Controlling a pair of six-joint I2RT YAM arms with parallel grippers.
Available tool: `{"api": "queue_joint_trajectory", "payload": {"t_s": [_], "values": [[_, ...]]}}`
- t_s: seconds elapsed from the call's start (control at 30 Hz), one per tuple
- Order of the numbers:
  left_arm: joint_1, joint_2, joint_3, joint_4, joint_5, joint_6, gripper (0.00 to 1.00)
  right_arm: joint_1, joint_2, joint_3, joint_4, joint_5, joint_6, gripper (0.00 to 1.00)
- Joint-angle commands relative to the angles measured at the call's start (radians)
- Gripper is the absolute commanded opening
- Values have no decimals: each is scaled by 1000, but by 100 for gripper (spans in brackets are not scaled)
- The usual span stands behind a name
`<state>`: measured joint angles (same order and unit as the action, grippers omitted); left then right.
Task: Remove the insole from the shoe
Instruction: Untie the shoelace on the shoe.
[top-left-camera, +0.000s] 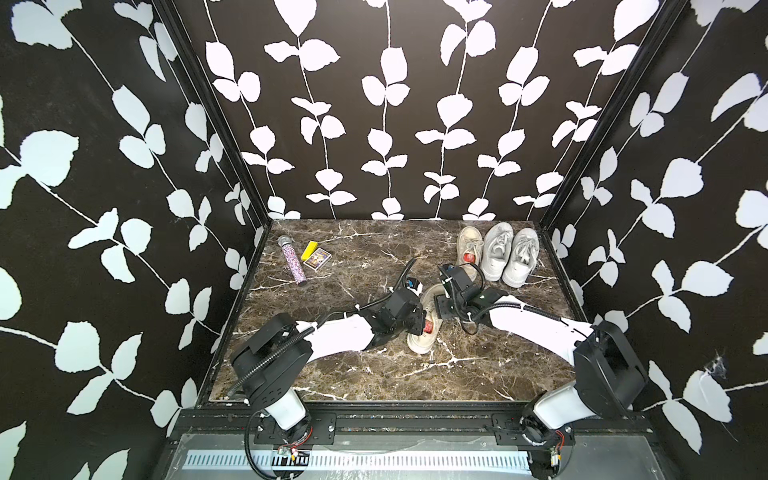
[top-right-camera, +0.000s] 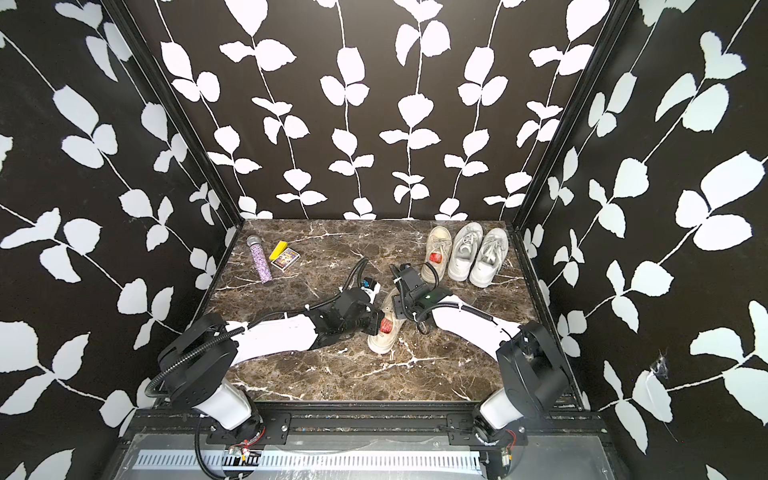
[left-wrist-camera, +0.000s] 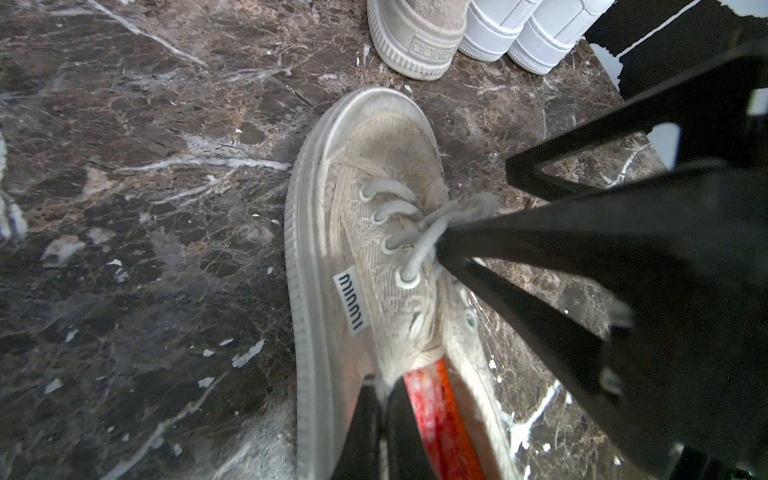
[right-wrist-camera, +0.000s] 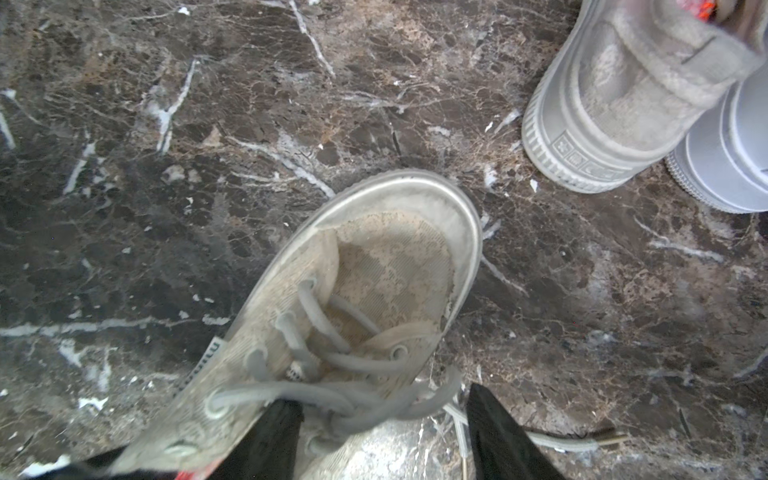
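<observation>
A worn beige lace-up shoe (top-left-camera: 420, 345) (top-right-camera: 380, 343) lies mid-table, toe pointing toward the back. Its red insole (top-left-camera: 429, 327) (left-wrist-camera: 436, 415) shows inside the opening. My left gripper (top-left-camera: 419, 326) (left-wrist-camera: 382, 386) is shut on the shoe's side wall at the collar, with the insole just beside its fingers. My right gripper (top-left-camera: 441, 308) (right-wrist-camera: 382, 411) stands open over the laces (right-wrist-camera: 332, 399). One of its fingers (right-wrist-camera: 278, 432) rests on the upper, and the other hangs over the marble beside the shoe.
A matching beige shoe (top-left-camera: 469, 249) with a red insole and a pair of white sneakers (top-left-camera: 509, 253) stand at the back right. A glittery microphone (top-left-camera: 293, 259), a yellow block (top-left-camera: 308, 249) and a small card box (top-left-camera: 318, 259) lie at the back left. Patterned walls enclose three sides.
</observation>
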<state>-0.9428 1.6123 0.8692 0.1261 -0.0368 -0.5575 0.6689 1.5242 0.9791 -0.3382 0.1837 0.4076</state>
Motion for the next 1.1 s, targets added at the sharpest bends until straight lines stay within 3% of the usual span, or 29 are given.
{"api": "queue_joint_trajectory", "payload": {"t_s": [0.0, 0.37, 1.07], "values": [[-11, -14, 36, 77, 20, -9, 0, 6, 14, 3, 57, 72, 3, 62], [-14, -11, 22, 104, 34, -20, 0, 5, 69, -12, 189, 183, 47, 68], [-16, -49, -54, 156, 23, -36, 0, -74, 280, 218, 184, 129, 162, 88]]}}
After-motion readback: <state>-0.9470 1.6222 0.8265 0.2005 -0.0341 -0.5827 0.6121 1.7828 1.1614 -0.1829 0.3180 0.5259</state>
